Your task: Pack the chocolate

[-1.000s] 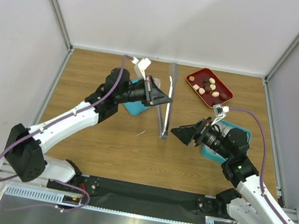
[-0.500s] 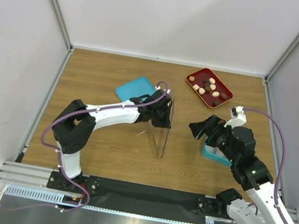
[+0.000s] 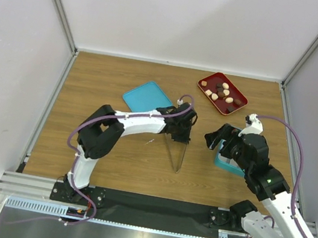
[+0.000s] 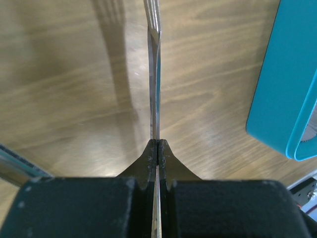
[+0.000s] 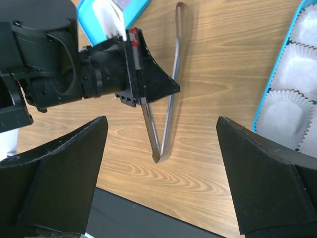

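Note:
The chocolate (image 3: 223, 93), small brown, tan and cream pieces, lies in the dark red tray (image 3: 213, 79) at the back right. My left gripper (image 3: 182, 136) is shut on one arm of the metal tongs (image 3: 176, 155) at the table's middle, tips pointing to the back. The left wrist view shows the fingers (image 4: 148, 153) pinching the thin tong arm (image 4: 154, 74). My right gripper (image 3: 218, 138) is open and empty over the teal compartmented box (image 3: 225, 162). The right wrist view shows my right gripper (image 5: 161, 168) facing the left gripper (image 5: 143, 84) and the tongs (image 5: 171, 89).
The teal lid (image 3: 146, 95) lies flat at the back left of the middle. The box (image 5: 279, 64) holds white paper cups (image 5: 285, 116). Its side shows in the left wrist view (image 4: 287, 84). The cell's walls close the table on three sides.
My left gripper has carried the tongs right and toward the near edge, away from the lid. My right gripper has pulled back to the right over the box.

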`<action>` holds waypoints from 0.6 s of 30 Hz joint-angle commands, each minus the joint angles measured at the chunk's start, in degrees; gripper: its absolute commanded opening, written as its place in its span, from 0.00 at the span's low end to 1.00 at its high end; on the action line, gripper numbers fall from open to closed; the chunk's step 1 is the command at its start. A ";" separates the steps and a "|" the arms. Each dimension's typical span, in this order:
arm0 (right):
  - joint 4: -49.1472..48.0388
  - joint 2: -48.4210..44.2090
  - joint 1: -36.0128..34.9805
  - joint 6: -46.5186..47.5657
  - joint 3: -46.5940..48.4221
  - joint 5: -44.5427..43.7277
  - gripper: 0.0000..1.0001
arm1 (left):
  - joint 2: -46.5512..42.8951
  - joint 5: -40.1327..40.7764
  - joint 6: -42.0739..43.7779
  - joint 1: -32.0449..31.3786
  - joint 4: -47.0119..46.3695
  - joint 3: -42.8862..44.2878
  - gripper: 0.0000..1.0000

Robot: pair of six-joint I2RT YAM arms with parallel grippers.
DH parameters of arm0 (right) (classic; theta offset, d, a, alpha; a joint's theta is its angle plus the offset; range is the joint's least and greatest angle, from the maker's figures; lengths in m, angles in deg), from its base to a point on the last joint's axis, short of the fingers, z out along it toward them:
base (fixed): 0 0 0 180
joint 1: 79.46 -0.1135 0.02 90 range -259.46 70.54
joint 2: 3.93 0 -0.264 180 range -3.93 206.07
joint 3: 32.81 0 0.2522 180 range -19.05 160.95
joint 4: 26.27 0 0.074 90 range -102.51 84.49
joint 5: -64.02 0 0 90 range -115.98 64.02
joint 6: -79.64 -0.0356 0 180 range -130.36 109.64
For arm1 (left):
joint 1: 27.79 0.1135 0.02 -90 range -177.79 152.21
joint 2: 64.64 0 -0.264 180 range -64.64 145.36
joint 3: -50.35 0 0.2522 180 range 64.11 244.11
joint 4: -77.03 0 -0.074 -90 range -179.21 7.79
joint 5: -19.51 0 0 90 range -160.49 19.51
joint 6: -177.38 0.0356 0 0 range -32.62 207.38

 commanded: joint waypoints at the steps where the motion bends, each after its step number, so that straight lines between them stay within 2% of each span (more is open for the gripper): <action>1: 0.49 0.02 -0.12 1.89 2.28 -1.84 0.97 | 1.17 -2.02 -3.02 -0.87 -0.37 3.43 0.00; 7: 2.07 -0.34 -0.12 2.95 2.54 -3.33 0.98 | 3.19 -2.63 -3.11 -1.92 0.41 5.72 0.10; 9: 2.51 -0.16 -0.12 3.30 2.80 -3.25 0.99 | 3.19 -3.42 -3.20 -2.27 0.59 6.33 0.36; 11: 3.21 0.19 -0.12 3.92 3.51 -3.25 0.99 | 2.32 -3.95 -3.20 -2.36 0.59 6.68 0.53; 13: 3.91 0.98 -0.04 4.09 4.29 -3.51 1.00 | 1.00 -4.39 -2.41 -2.36 0.77 7.12 0.64; 15: 5.23 1.68 -0.12 4.44 6.14 -2.99 1.00 | -1.37 -5.09 -1.36 -2.36 1.55 8.87 0.83; 18: 5.85 3.61 -0.12 4.97 8.34 -1.41 1.00 | -6.88 -3.96 1.98 -1.58 2.69 10.37 0.94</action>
